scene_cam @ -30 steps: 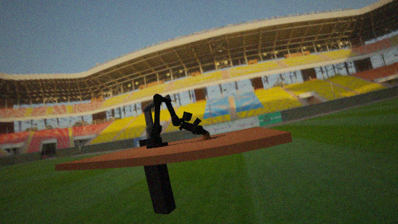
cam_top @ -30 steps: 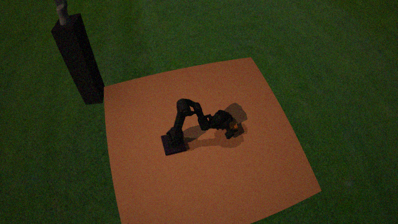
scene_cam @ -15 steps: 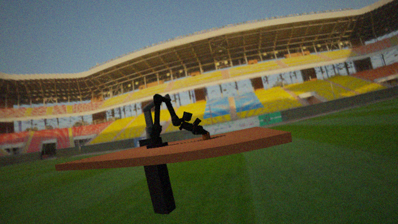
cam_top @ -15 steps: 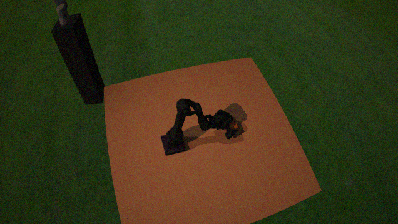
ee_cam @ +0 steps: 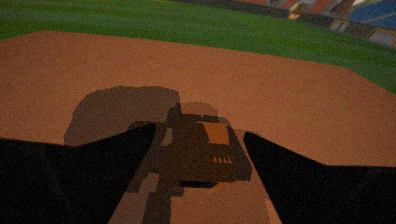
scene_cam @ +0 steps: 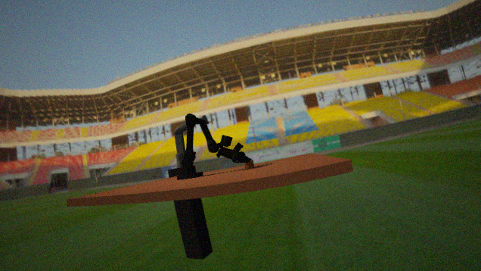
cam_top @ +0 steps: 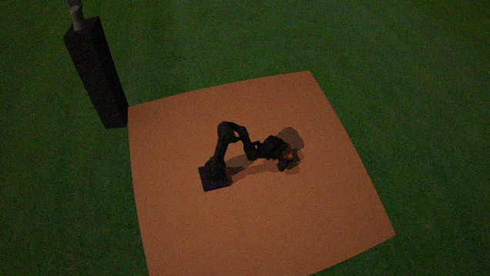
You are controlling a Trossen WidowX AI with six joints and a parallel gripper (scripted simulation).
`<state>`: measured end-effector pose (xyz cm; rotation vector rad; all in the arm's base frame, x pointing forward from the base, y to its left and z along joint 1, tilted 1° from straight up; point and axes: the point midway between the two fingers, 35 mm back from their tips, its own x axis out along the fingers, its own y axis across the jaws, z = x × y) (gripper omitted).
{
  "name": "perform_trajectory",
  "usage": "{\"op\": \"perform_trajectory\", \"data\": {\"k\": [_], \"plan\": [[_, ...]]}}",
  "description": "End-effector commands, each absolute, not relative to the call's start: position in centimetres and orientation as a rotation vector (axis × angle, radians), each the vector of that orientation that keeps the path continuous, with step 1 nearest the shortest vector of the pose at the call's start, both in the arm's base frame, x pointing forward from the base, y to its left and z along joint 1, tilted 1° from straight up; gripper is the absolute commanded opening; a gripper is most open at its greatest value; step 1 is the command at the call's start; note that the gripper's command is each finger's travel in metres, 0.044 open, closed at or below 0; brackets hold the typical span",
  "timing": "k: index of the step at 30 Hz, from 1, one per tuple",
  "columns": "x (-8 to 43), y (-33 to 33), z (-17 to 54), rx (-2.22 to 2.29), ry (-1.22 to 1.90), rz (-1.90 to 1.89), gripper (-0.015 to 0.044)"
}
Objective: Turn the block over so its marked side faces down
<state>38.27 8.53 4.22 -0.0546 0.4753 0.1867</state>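
The brown-orange block (cam_top: 290, 155) (scene_cam: 249, 164) (ee_cam: 200, 150) sits low at the table (cam_top: 239, 223) (scene_cam: 140, 191) (ee_cam: 305, 100). In the wrist view its upper face is mostly in shadow, with an orange lit patch and no dark mark. A thin dark strip shows at its lower near edge, perhaps part of the marked side seen very obliquely. Its underside is hidden, and whether it lies quite flat I cannot tell. My gripper (ee_cam: 201, 132) is open, its two black fingers on either side of the block with nothing gripped.
The arm's base plate (cam_top: 208, 183) stands left of the block in the top view. Shadows of the arm and gripper fall around the block. The table's far edge shows beyond it in the wrist view. A dark pillar (cam_top: 94, 73) stands beyond the table's far left corner.
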Motion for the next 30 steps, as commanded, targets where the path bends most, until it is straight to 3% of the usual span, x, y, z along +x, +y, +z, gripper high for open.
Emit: {"op": "perform_trajectory", "data": {"k": [1,14,30], "plan": [[38.5,8.5,4.3,-0.062,0.498,0.183,0.044],[36.3,8.2,10.5,-0.104,0.946,0.168,0.044],[36.4,8.2,10.7,-0.106,0.971,0.167,0.044]]}}
